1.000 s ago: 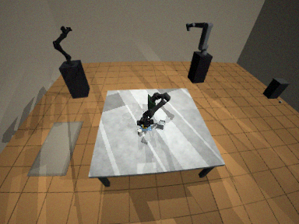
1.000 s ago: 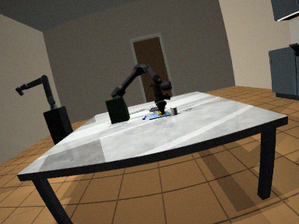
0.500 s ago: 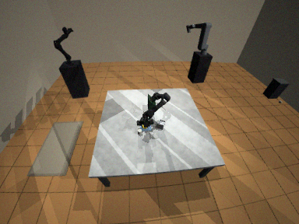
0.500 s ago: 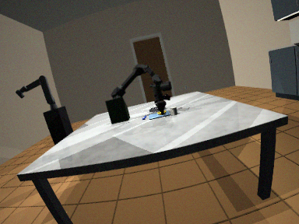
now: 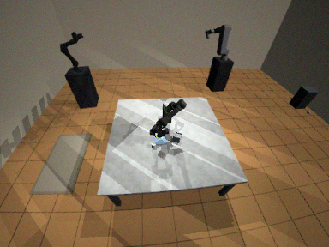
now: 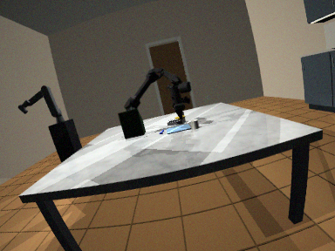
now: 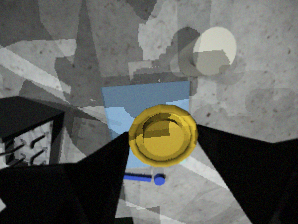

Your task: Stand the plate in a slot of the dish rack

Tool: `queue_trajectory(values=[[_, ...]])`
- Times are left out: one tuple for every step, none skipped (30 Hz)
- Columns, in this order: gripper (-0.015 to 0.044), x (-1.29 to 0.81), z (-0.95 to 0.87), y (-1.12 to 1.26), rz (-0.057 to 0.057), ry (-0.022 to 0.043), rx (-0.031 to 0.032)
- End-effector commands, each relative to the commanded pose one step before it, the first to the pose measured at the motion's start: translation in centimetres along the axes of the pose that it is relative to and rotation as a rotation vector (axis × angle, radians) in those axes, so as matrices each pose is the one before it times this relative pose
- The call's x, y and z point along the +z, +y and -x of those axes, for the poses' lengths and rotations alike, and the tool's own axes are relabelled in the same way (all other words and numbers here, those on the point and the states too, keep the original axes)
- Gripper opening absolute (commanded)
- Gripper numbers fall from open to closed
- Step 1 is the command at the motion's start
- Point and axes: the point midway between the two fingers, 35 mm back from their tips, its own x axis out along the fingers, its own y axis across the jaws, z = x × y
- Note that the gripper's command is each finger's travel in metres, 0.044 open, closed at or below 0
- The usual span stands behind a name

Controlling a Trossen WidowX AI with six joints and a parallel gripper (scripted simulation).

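The yellow plate (image 7: 162, 135) is held face up above a light blue mat (image 7: 125, 102) (image 5: 162, 143) near the middle of the table. My gripper (image 7: 161, 132) (image 5: 158, 135) (image 6: 179, 117) points down over it, with its two black fingers against the plate's left and right rim; it is shut on the plate. The plate is off the mat. The black dish rack (image 7: 30, 114) with its rails shows at the left edge of the wrist view, apart from the plate.
A pale cup (image 7: 215, 49) (image 6: 194, 124) stands beyond the mat. A small blue utensil (image 7: 146, 177) lies on the table by the mat's near edge. The arm's black base (image 6: 131, 124) stands on the grey table (image 5: 141, 171). Other arms stand on pedestals on the floor.
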Motion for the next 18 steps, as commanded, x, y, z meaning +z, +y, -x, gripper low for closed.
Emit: queue_trajectory(values=[[0.0,0.447,3.31,-0.209,0.0057,-0.01575,-0.01464],[0.0,-0.022,0.71,-0.046,-0.0014,-0.00063,-0.00061],[0.0,-0.034,0.696,-0.034,-0.0008,-0.00021,-0.00032],[0.0,-0.046,0.69,-0.023,-0.0004,0.0,-0.00011],[0.0,-0.054,0.666,-0.008,0.0005,0.00061,0.00026],[0.0,-0.066,0.668,0.001,0.0005,0.00063,0.0004],[0.0,0.018,0.406,-0.035,0.0015,0.00104,0.00059],[0.0,0.012,0.407,-0.031,0.0015,0.00104,0.00065],[0.0,0.007,0.409,-0.027,0.0015,0.00104,0.00072],[0.0,0.001,0.41,-0.023,0.0015,0.00104,0.00078],[0.0,-0.005,0.412,-0.019,0.0015,0.00104,0.00084],[0.0,-0.011,0.413,-0.015,0.0015,0.00103,0.0009],[0.0,-0.017,0.414,-0.011,0.0015,0.00103,0.00097],[0.0,-0.023,0.415,-0.007,0.0016,0.00102,0.00103],[0.0,-0.028,0.416,-0.002,0.0016,0.00101,0.00109],[0.0,-0.034,0.413,0.002,0.0016,0.001,0.00115],[0.0,-0.071,0.322,0.019,0.0012,0.00079,0.00094],[0.0,-0.044,0.194,0.013,0.0007,0.00047,0.00059]])
